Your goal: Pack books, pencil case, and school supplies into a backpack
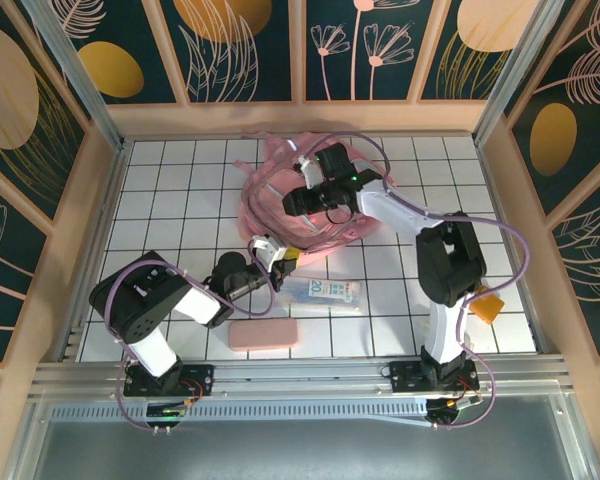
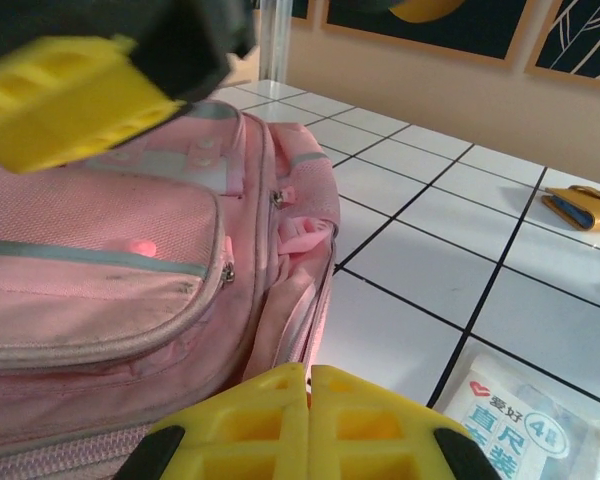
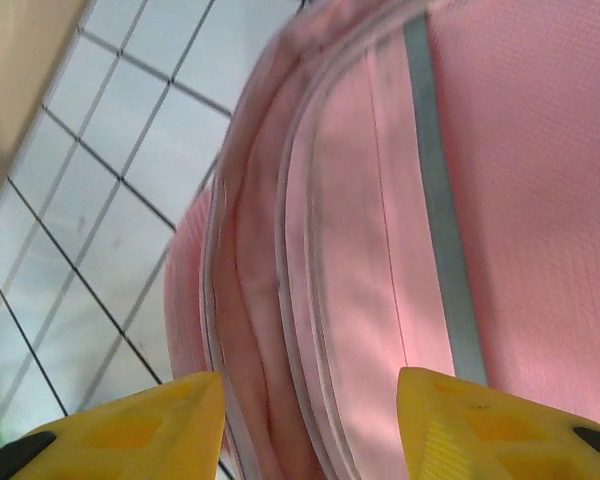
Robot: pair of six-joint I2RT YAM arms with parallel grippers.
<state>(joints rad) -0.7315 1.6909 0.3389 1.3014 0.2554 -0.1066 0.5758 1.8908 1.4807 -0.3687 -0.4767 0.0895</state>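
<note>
Pencil case [image 1: 263, 334] lies nearest me at the table's near edge, with the printed packet [image 1: 322, 292] just beyond. My left fingers [image 2: 240, 420] are pressed together beside the backpack [image 1: 265, 195] mid-table; my right fingers [image 3: 150, 425] stand apart over it.

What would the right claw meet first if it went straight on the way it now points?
Most likely the backpack: its pink piped edge lies directly ahead of the open right claw, though how close is unclear.
</note>
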